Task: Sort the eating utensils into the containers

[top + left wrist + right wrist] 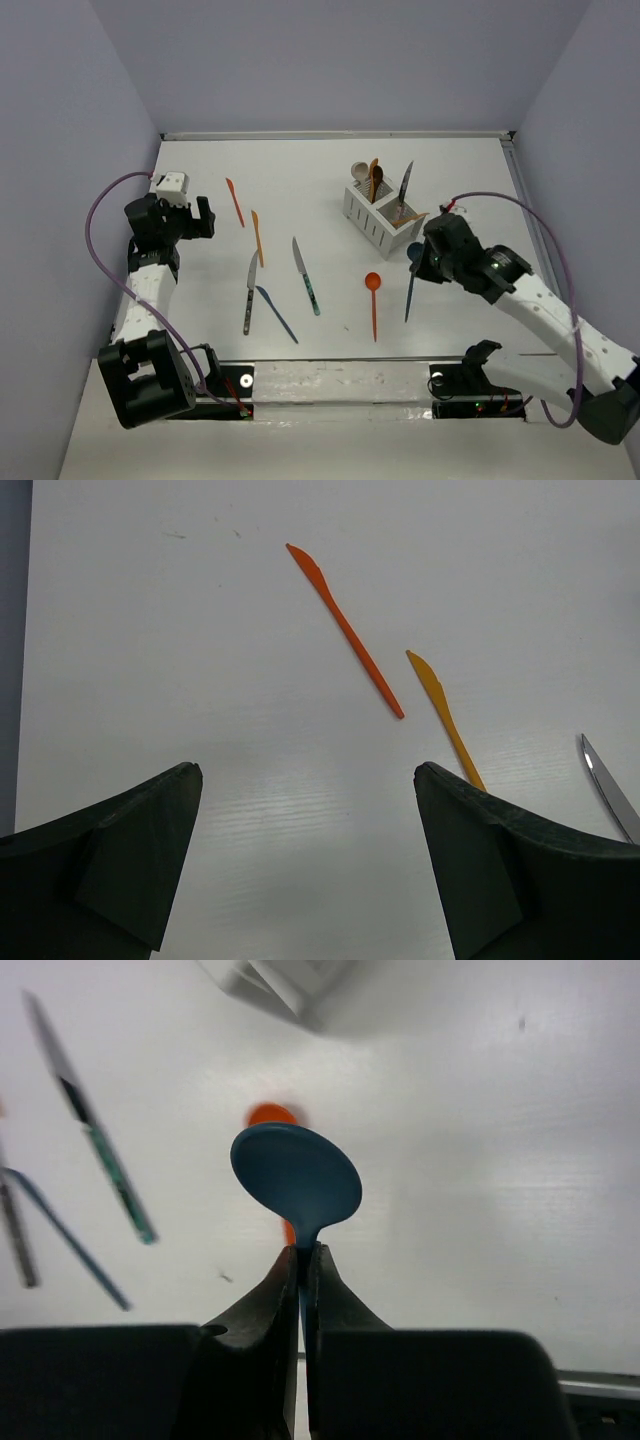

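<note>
**Figure.** Right hand clamped on the neck of the blue spoon, which appears held clear of the counter at centre-right of the overhead frame, just below the white caddy. Left hand spread wide, holding nothing, at the left. Suggested handling: carry the spoon over the caddy's upper-left compartment, which seems to hold spoons, tip it upright and release only once inside. The right wrist view shows the pinch just under the bowl, with an orange spoon behind. Only the overhead view shows the long handle trailing down-frame.
</note>
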